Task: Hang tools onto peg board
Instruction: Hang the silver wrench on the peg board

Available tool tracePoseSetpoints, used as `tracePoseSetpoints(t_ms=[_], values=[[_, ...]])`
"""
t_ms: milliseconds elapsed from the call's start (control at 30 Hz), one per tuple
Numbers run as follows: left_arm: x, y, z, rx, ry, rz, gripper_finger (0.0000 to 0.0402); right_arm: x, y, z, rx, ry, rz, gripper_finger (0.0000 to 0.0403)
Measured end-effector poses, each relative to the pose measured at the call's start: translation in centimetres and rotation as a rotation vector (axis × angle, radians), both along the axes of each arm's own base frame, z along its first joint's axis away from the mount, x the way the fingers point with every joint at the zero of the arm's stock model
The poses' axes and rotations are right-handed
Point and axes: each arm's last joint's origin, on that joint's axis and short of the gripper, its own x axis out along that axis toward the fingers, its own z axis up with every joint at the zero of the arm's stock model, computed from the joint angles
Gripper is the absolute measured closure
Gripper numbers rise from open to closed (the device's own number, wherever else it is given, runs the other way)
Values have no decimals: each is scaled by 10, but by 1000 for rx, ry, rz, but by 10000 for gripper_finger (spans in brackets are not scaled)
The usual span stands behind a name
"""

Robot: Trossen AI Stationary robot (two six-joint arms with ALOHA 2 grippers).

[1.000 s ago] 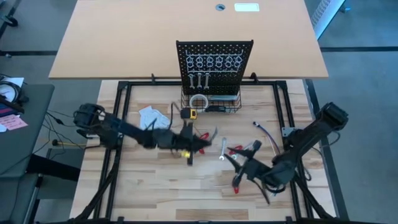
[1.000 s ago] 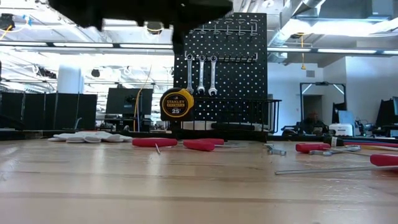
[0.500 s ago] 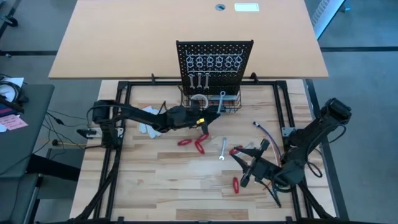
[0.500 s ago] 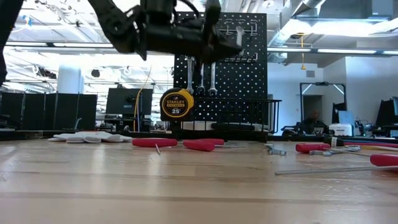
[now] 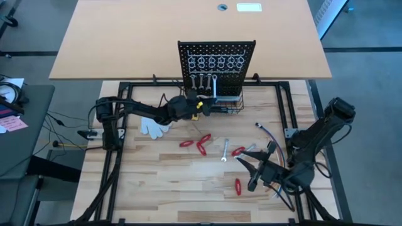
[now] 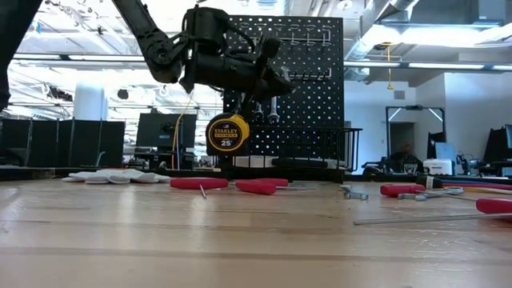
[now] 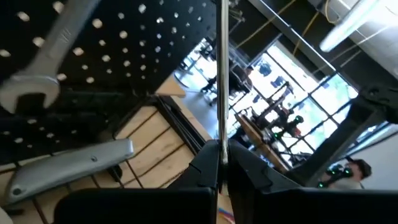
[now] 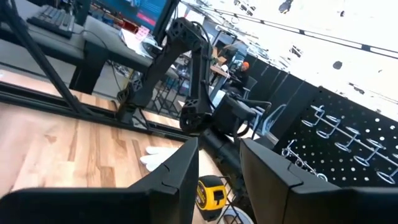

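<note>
At twelve o'clock on the table (image 5: 163, 182), the left gripper (image 5: 210, 100) is up against the peg board (image 5: 217, 53), its jaws shut tight on a slim wrench (image 5: 215, 86) held upright just beside the three wrenches (image 5: 201, 80) already hanging there. The step in hand looks like the hanging of this fourth wrench. Next, its top ring must slip over a free hook (image 5: 222, 62), and only then should the jaws let go; a small miss would probably send it into the basket (image 5: 231, 105).

Half a second ago the wrench stood a little further toward three o'clock; a second ago the left arm was low over the table's centre, near the red-handled hex keys.

Toward four o'clock the right gripper (image 5: 259, 167) hovers with jaws about half open, holding nothing, and has drifted slightly outward. Two more wrenches (image 5: 225, 150) and other red-handled hex keys lie loose at centre.
</note>
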Motion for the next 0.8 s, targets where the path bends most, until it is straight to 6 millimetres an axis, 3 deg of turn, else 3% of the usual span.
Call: tracePoseSetpoints(t_ms=[800], values=[[-5,20,-2,-14,18,-18,389,0,0,0,2,-2,0,275]])
